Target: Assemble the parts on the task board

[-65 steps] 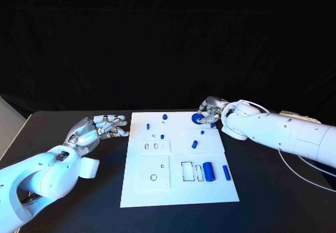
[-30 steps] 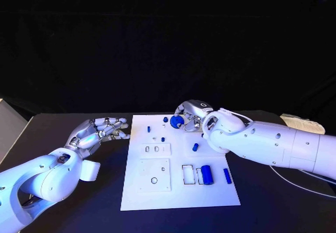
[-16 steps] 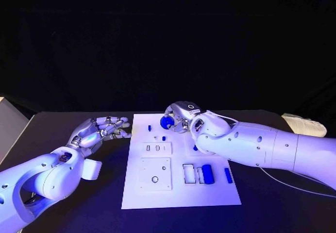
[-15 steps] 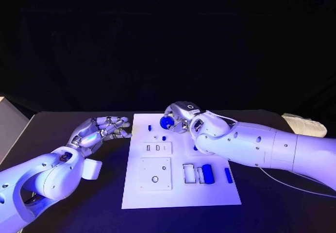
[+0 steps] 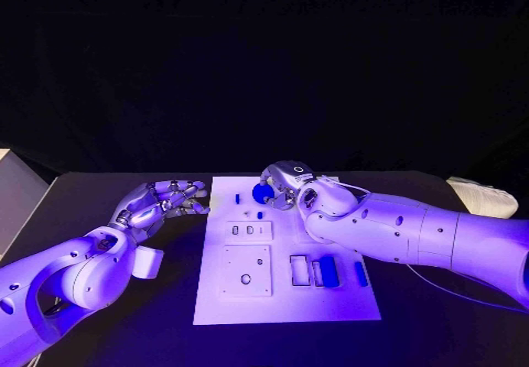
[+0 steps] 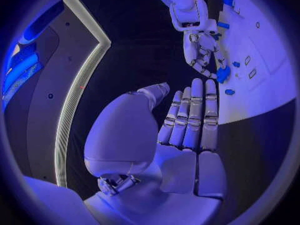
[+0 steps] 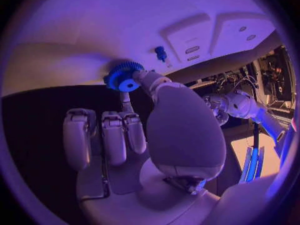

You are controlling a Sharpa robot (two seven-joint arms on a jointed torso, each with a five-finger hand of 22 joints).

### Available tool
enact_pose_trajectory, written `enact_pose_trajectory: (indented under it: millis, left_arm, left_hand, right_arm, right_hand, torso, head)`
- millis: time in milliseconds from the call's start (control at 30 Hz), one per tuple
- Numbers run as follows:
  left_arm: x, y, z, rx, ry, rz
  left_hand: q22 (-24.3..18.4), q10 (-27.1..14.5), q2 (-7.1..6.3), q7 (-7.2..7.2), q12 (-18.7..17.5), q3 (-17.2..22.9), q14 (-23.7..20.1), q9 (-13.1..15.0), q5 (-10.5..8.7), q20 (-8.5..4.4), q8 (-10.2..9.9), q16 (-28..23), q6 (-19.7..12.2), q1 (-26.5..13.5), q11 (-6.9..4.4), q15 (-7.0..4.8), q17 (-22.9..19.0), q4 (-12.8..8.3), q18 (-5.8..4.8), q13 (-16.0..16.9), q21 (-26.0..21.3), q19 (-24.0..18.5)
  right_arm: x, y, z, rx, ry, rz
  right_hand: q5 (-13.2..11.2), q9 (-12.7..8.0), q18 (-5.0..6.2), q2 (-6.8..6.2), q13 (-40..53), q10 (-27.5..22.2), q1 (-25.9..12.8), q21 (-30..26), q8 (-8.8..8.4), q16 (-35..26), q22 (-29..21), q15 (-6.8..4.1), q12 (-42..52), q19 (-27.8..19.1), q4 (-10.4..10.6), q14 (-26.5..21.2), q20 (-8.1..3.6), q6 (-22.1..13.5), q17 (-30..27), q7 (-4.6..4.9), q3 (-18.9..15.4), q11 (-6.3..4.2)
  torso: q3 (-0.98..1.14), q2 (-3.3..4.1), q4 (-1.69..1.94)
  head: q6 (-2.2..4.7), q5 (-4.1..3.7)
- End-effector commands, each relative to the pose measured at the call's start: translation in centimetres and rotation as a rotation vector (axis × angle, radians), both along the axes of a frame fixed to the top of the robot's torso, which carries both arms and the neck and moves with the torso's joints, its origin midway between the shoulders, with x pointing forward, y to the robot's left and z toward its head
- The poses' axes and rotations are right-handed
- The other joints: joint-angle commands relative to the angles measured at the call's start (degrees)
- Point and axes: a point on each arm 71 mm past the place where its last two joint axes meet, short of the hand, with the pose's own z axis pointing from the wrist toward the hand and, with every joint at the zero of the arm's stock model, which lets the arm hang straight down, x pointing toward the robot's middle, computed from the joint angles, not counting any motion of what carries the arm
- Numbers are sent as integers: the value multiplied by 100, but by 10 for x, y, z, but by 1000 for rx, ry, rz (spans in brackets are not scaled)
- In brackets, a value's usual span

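the right hand (image 5: 282, 183) held a blue gear (image 5: 262, 193), pinched between its thumb and a finger, over the far end of the task board (image 5: 287, 306). in the right wrist view the gear (image 7: 124, 76) hung just above the white plate, with a small blue peg (image 7: 160, 52) standing near it. judged from this, the step in hand was carrying the gear to its seat; the next move would call for lining the gear's bore up over a post and lowering it squarely, though which post was meant could not be told.

the left hand (image 5: 165, 200) hovered over the black table (image 5: 99, 191) just beside the board's left edge, holding nothing, fingers apart and loosely bent.

counted in the head view: one gear, held; one thick blue cylinder (image 5: 327, 271) and one thin blue bar (image 5: 361, 273) lying side by side near the board's right edge; one small blue pin (image 5: 237, 198) near the far left corner. other small blue pieces were too small or too hidden by the right arm to count. two raised white blocks (image 5: 247, 269) sat on the board's left half.
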Motion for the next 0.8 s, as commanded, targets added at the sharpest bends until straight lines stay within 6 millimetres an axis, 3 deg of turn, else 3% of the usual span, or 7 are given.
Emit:
enact_pose_trajectory:
  millis: [33, 600, 667, 800]
  left_arm:
    - [-1, -2, 1, -4, -8, -21]
    - [-1, -2, 1, -3, -7, -21]
    - [-1, -2, 1, -3, -7, -21]
    - [-1, -2, 0, -2, -5, -22]
  left_hand:
    - [6, -11, -49, 44, -10, 32, -43, 9, -3, 5, -8, 21, -1, 11, 15, -11, 6, -8, 61, 9, 24, -31]
    - [9, -14, -51, 45, -10, 34, -55, 9, -3, 7, -8, 36, -4, 11, 15, -10, 9, -10, 62, 9, 30, -38]
    - [9, -14, -51, 45, -10, 34, -55, 9, -3, 7, -8, 36, -4, 11, 15, -10, 9, -10, 62, 9, 30, -38]
    - [10, -16, -52, 47, -11, 35, -59, 9, -3, 8, -9, 42, -6, 8, 17, -9, 10, -9, 62, 8, 32, -41]
  right_arm:
    - [0, 0, -3, -25, 5, 1]
    - [2, 7, -5, -20, 17, 19]
    - [2, 8, -5, -16, 22, 25]
    - [3, 9, -6, -7, 31, 30]
  right_hand:
    - [-2, 38, -88, 37, 1509, 608, -5, 18, 11, 36, 819, -32, 20, 363, 4, 607, -26, 38, 1505, -27, 30, -29]
    - [-103, 9, -89, -18, 1509, 608, -141, 14, -64, 36, 819, -15, 20, 361, 24, 607, -20, -69, 1505, 8, 4, -2]
    - [-261, -15, -91, -34, 1509, 608, -248, 16, -121, 36, 825, 8, 20, 361, 69, 607, -2, -132, 1505, 34, -58, 25]
    - [-277, -38, -87, -1, 1509, 608, -486, 5, -179, 36, 817, 20, 20, 356, 235, 607, 16, -174, 1505, 40, -224, 36]
  torso:
    - [4, -1, -11]
    - [12, -1, -5]
    - [11, -1, -6]
    - [11, 0, -11]
  head:
    - [-5, 11]
    - [-8, 19]
    - [-13, 21]
    - [-14, 32]
